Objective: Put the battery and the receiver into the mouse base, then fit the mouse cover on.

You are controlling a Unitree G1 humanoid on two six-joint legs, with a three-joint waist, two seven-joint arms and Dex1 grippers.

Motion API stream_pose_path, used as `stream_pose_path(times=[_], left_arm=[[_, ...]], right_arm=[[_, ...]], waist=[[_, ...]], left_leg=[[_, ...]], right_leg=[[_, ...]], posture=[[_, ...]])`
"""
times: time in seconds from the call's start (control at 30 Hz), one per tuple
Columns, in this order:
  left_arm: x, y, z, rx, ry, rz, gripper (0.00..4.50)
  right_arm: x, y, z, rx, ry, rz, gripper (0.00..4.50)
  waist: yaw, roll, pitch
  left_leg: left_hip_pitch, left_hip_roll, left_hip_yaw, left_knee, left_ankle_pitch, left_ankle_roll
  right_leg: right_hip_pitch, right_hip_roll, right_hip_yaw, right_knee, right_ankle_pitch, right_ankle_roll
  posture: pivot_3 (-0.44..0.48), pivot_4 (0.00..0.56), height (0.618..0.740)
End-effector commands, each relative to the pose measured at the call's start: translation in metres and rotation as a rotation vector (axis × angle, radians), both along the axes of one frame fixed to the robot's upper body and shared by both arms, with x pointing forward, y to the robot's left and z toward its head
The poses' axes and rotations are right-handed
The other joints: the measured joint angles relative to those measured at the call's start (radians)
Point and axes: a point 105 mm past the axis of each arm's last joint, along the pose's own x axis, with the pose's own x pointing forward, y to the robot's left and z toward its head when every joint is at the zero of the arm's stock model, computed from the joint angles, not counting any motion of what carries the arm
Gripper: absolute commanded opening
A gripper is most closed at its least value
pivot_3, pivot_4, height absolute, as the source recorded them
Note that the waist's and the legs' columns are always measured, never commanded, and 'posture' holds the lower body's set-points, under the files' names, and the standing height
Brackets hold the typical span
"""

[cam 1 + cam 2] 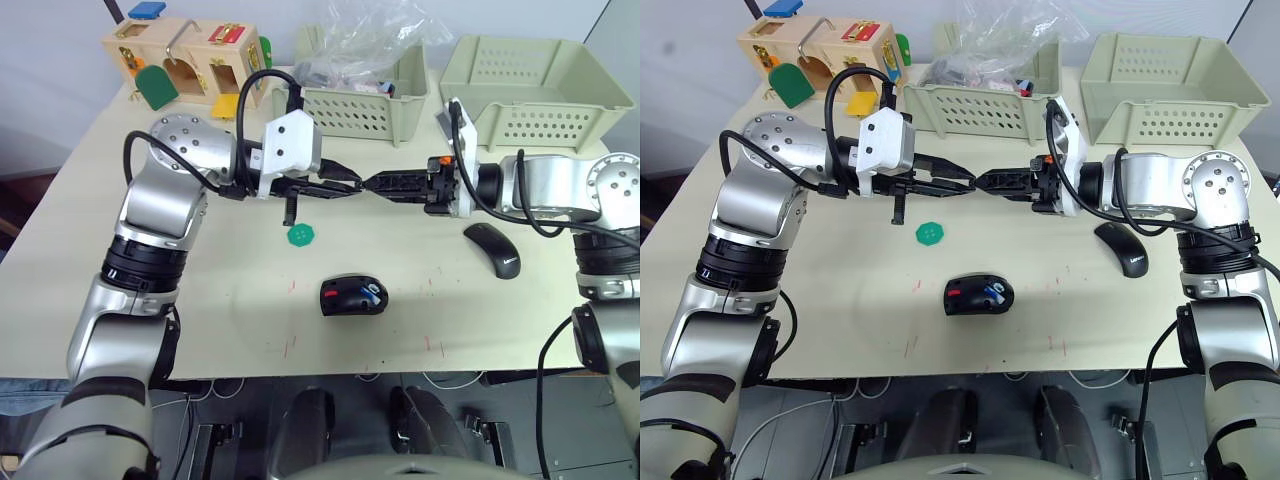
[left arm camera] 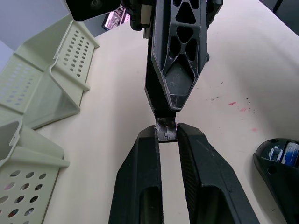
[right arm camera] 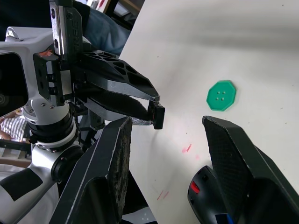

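The mouse base lies open at the table's front middle, red inside, with the blue battery lying in it. To its right, further back, the mouse cover rests on the table. Above the middle of the table my two grippers meet tip to tip. My left gripper is shut on the receiver, a small black piece pinched at its fingertips. My right gripper faces it, open, with its fingers wide apart just short of the receiver.
A flat green disc lies under the left gripper. Two pale green bins stand along the back, one holding a plastic bag. A wooden latch box sits at the back left corner.
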Motion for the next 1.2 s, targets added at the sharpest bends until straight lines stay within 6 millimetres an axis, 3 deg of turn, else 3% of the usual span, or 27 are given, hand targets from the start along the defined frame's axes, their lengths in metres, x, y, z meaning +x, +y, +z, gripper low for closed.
stream_pose_path(times=[0.03,0.13,0.6,1.2], left_arm=[[-0.0077,-0.0007,0.0110,-0.009,-0.054,-0.030,0.05],[-0.0082,-0.0011,0.0108,-0.009,-0.052,-0.034,0.05],[-0.0109,-0.0050,0.0116,-0.013,-0.045,-0.046,0.05],[-0.0059,0.0012,0.0129,-0.011,-0.042,-0.014,0.05]], right_arm=[[-0.0051,-0.0004,0.0241,0.058,-0.066,0.025,2.53],[-0.0055,0.0000,0.0243,0.059,-0.067,0.028,1.24],[-0.0092,0.0064,0.0272,0.070,-0.080,0.055,1.24],[-0.0104,0.0003,0.0253,0.064,-0.083,0.050,1.24]], waist=[[-0.001,0.000,0.000],[-0.001,0.000,0.000],[-0.019,0.000,0.000],[-0.019,0.000,0.000]], left_leg=[[0.000,0.000,0.000,0.000,0.000,0.000],[0.000,0.000,0.000,0.000,0.000,0.000],[0.000,0.000,-0.001,0.000,0.000,0.000],[0.000,0.000,-0.001,0.000,0.000,0.000]], right_leg=[[0.000,0.000,0.000,0.000,0.000,0.000],[0.000,0.000,0.000,0.000,0.000,0.000],[0.000,0.000,0.000,0.000,0.000,0.000],[-0.001,0.000,0.001,0.001,0.000,0.000]], posture=[[0.000,0.150,0.740],[0.000,0.150,0.740],[0.000,0.150,0.740],[0.000,0.150,0.740]])
